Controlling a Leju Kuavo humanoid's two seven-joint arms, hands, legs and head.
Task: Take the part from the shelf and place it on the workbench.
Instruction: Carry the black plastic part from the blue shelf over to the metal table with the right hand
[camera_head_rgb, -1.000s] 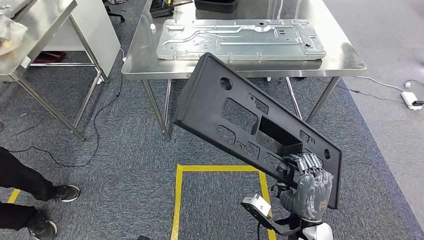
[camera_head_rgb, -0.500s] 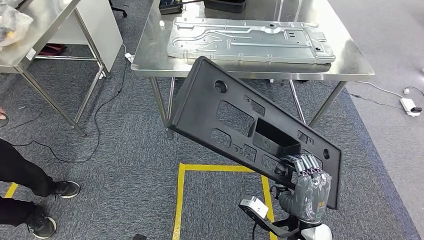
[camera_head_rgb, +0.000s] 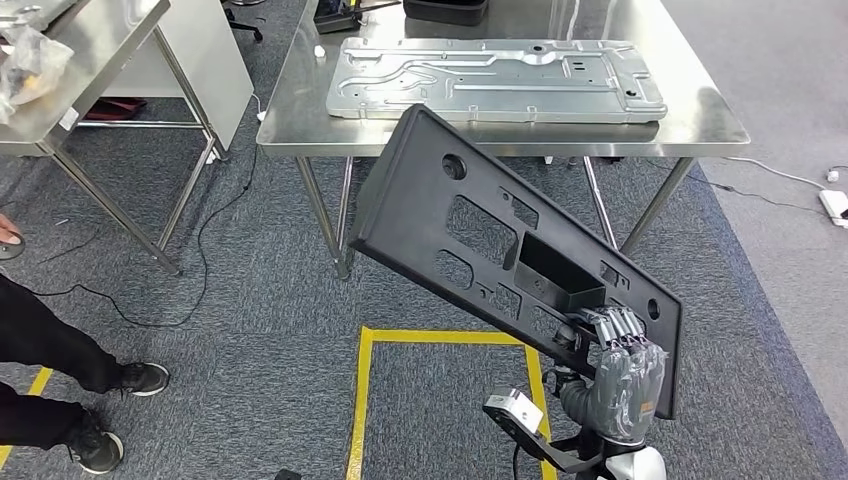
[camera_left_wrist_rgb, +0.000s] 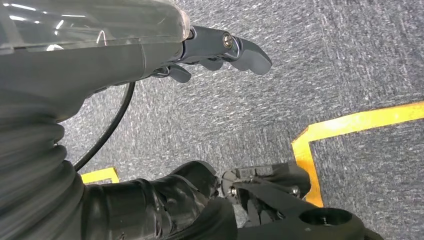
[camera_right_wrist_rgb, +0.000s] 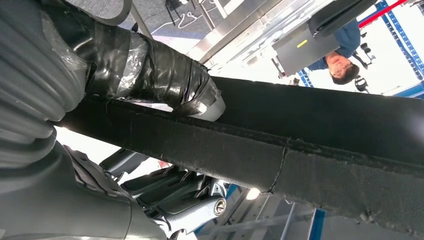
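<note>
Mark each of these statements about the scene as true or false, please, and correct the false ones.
1. The right robot hand holds the black panel. True.
2. The black panel lies flat on the workbench. False: it is carried tilted in the air, in front of the workbench.
3. A silver metal plate lies on the workbench. True.
4. The left robot hand holds a tool. False: it holds nothing and hangs over the carpet.
5. Yellow tape marks the carpet. True.
</note>
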